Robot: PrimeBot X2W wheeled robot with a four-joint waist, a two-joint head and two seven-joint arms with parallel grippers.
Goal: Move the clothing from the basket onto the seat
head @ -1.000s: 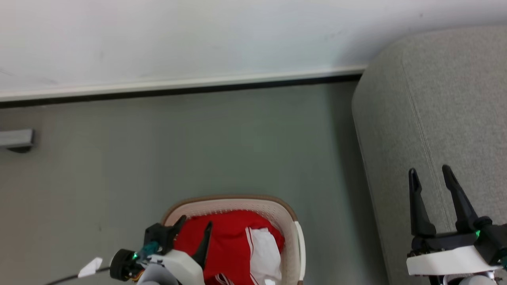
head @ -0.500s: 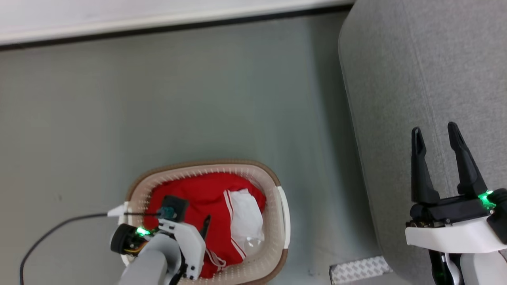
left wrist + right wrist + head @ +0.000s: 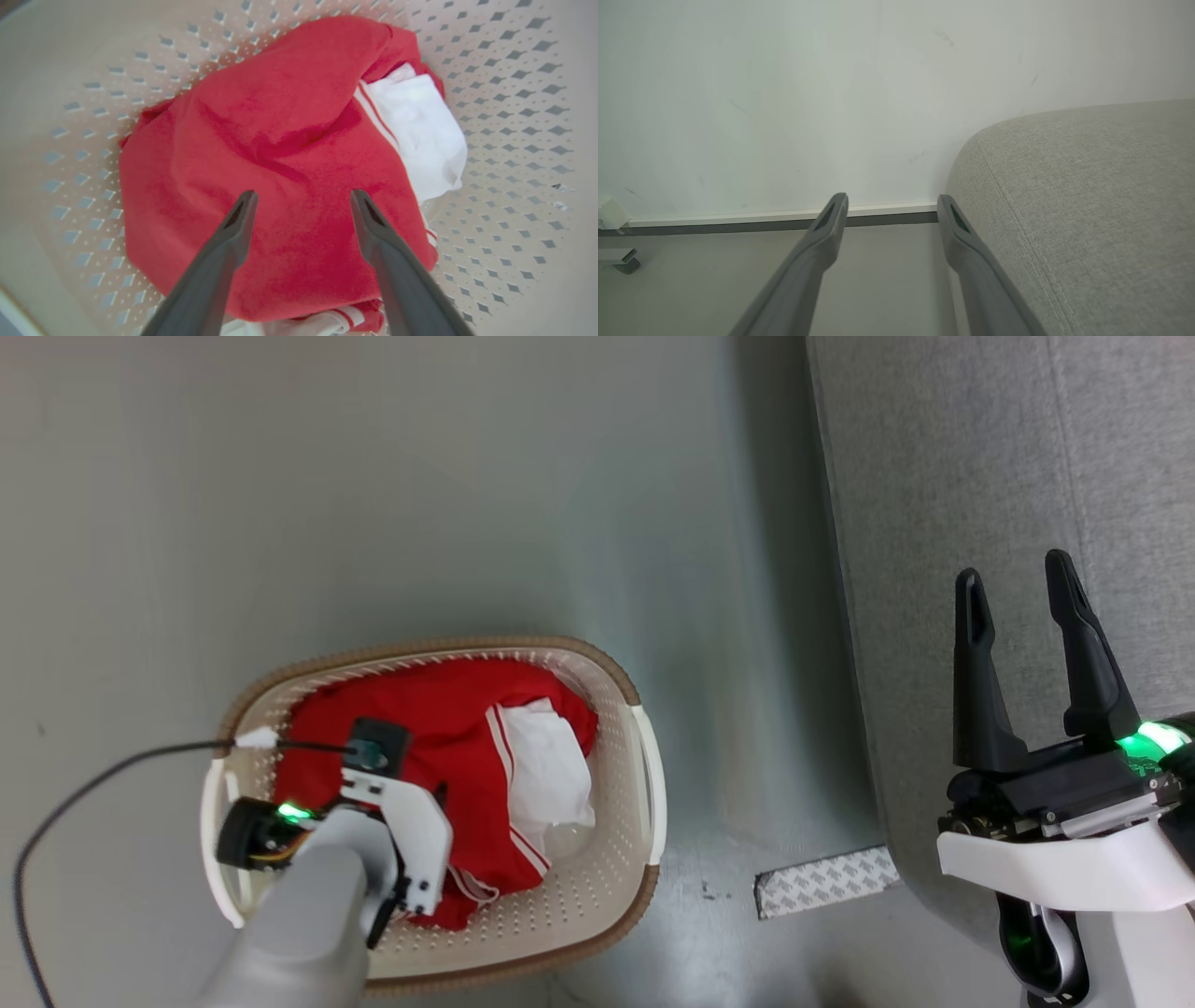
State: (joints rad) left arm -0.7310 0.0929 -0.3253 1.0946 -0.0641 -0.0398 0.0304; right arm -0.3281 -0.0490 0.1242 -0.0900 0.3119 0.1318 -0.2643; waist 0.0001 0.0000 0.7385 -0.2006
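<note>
The cream basket (image 3: pixel 644 775) with a brown rim stands on the floor at the lower left of the head view. Red clothing (image 3: pixel 439 709) fills it, with a white striped panel (image 3: pixel 551 765) on its right side. In the left wrist view my left gripper (image 3: pixel 301 198) points down into the basket (image 3: pixel 514 93), open, fingertips spread just over the red clothing (image 3: pixel 280 140), nothing between them. Its white wrist (image 3: pixel 411 821) hides part of the pile. My right gripper (image 3: pixel 1016 571) stands open and empty over the grey seat (image 3: pixel 934 476), beside the seat's rounded edge (image 3: pixel 1087 196).
Grey floor (image 3: pixel 467 476) lies between the basket and the seat. A patterned grey strip (image 3: pixel 826 882) lies on the floor by the seat's foot. A black cable (image 3: pixel 93 784) runs from my left wrist out to the left. The wall and baseboard (image 3: pixel 738 219) lie ahead.
The head camera has tilted down, so the wall has left the picture and the whole basket shows. My left arm has come down toward the clothing and its gripper has turned.
</note>
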